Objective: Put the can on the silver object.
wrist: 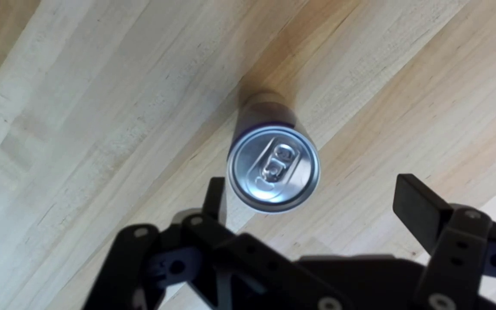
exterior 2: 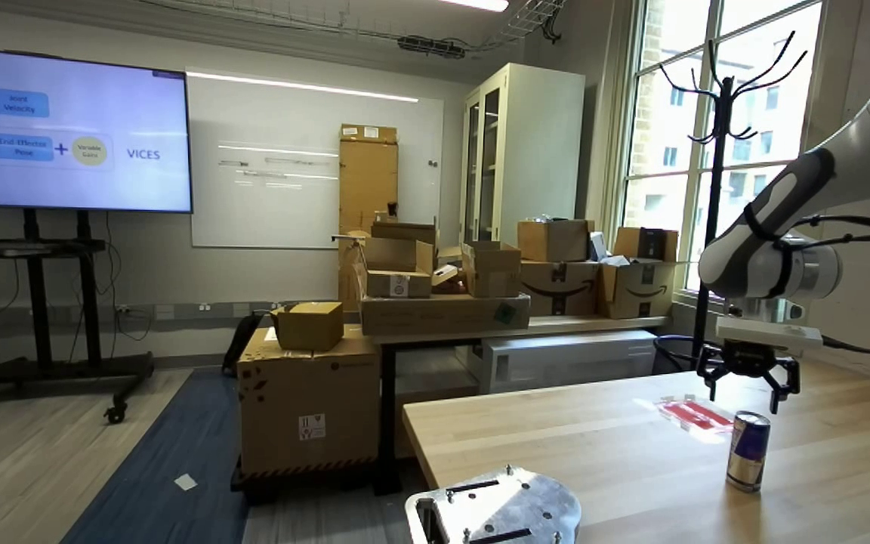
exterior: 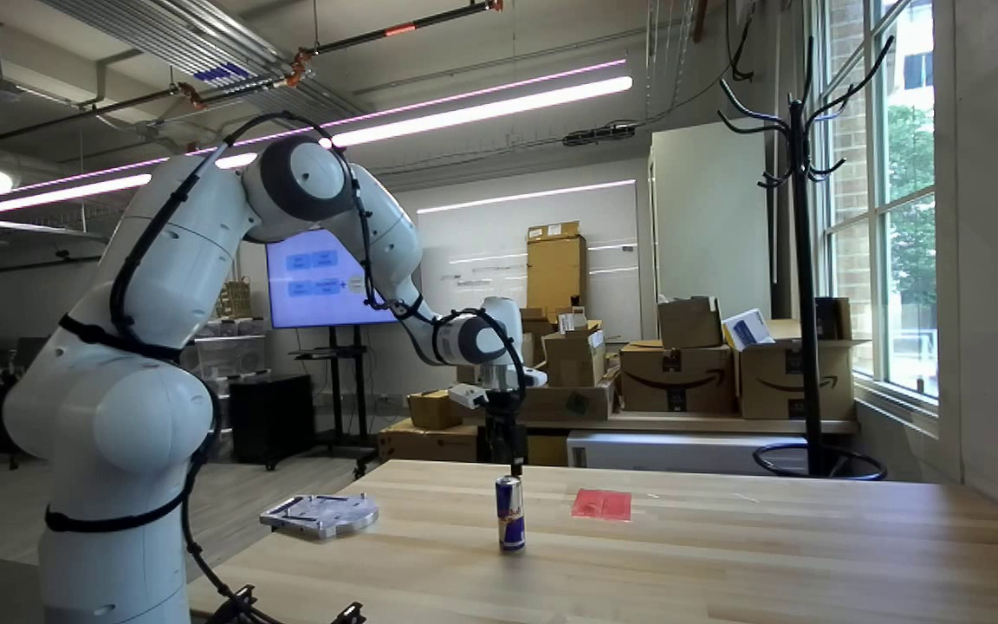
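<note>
The can (exterior: pixel 509 513), dark blue-purple with a paler lower part, stands upright on the wooden table and also shows in an exterior view (exterior 2: pixel 748 452). In the wrist view its silver lid (wrist: pixel 274 168) is seen from above. The silver object (exterior: pixel 320 515), a flat metal plate with slots and screws, lies at the table's edge, and also shows in an exterior view (exterior 2: pixel 495 508); it is out of the wrist view. My gripper (exterior 2: pixel 743 402) is open and empty, pointing down above the can. In the wrist view (wrist: pixel 310 185) the can is close to the left finger, far from the right.
A flat red-pink piece (exterior: pixel 601 504) lies on the wooden table (exterior: pixel 724 555) near the can. Cardboard boxes (exterior: pixel 677 377) stand on a bench behind the table. A black coat rack (exterior: pixel 806 286) stands by the window.
</note>
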`<state>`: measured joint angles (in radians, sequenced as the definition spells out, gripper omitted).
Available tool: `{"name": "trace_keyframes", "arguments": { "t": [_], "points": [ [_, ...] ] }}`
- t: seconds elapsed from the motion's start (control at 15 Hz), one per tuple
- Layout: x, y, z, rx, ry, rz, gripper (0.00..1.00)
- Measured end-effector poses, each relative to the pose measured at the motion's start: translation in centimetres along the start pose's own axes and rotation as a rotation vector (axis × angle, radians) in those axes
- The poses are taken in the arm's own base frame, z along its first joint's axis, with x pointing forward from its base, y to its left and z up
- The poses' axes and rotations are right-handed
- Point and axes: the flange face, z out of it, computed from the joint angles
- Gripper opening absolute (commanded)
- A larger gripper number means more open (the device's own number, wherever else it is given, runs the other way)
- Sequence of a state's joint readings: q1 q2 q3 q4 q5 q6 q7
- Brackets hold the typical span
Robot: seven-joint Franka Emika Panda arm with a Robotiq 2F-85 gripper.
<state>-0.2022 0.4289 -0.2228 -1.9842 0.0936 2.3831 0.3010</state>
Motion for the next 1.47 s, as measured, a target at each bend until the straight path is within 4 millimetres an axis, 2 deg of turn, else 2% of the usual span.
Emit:
{"name": "trace_keyframes", "arguments": {
  "t": [0.27, 0.6, 1.2, 1.33, 1.47],
  "points": [
    [-0.8, 0.6, 1.4, -0.003, -0.016, -0.012, 1.00],
    [-1.0, 1.4, 2.1, -0.005, -0.027, -0.017, 1.00],
    [-1.3, 1.5, 3.5, -0.008, -0.045, -0.024, 1.00],
    [-1.4, 1.6, 3.8, -0.006, -0.050, -0.025, 0.72],
    [-1.3, 1.6, 4.0, -0.005, -0.051, -0.028, 0.56]
  ]
}}
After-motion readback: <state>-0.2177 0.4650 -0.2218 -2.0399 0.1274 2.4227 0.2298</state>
